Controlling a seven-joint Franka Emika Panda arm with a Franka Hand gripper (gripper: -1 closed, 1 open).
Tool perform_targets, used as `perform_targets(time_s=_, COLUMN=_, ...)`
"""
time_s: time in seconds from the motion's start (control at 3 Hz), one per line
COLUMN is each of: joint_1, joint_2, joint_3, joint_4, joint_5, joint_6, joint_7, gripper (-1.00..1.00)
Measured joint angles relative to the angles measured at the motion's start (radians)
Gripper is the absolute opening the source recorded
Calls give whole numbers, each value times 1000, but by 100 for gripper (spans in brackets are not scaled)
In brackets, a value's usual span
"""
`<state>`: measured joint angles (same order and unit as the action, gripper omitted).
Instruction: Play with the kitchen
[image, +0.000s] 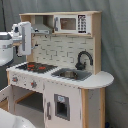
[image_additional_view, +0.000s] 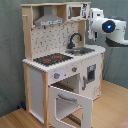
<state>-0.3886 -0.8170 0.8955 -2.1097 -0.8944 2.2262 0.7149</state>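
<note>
The toy kitchen (image: 65, 95) of pale wood and white panels fills both exterior views, also seen as the kitchen (image_additional_view: 37, 85). Its black faucet (image: 84, 59) curves over the grey sink (image: 71, 75), beside the red-ringed stovetop (image: 36, 66). The hood (image_additional_view: 49, 20) hangs above the stovetop (image_additional_view: 52, 59). The oven door (image_additional_view: 70, 102) hangs open, swung outward on its side hinge. My gripper (image: 25, 39) hovers at hood height out in front of the kitchen, touching nothing. In the second exterior view the gripper (image_additional_view: 93, 24) is next to the upper shelf, above the sink end.
A microwave panel (image: 70, 23) sits on the upper shelf. Two knobs (image_additional_view: 56, 75) are on the front under the stove. A rounded counter end (image: 100, 80) sticks out past the sink. Grey curtain (image_additional_view: 10, 50) stands behind, and wooden floor (image_additional_view: 112, 107) lies around the base.
</note>
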Motion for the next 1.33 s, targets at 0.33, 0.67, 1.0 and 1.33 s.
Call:
perform_targets(time_s=0.33, joint_1=-1, joint_2=14, joint_3=5, joint_4=8, joint_5=89, joint_6=-10, joint_7=-80, gripper=100)
perform_targets(time_s=0.67, joint_1=-2, joint_2=37, joint_3=6, joint_4=24, joint_5=160, joint_6=-24, joint_7=-171, gripper=100)
perform_targets(time_s=1.0, joint_1=-6, joint_2=65, joint_3=6, joint_4=46, joint_5=211, joint_6=-42, joint_7=-253, gripper=100)
perform_targets(time_s=1.33, joint_1=-13, joint_2=100, joint_3=5, joint_4=78, joint_5=251, joint_6=-72, joint_7=-342, gripper=100)
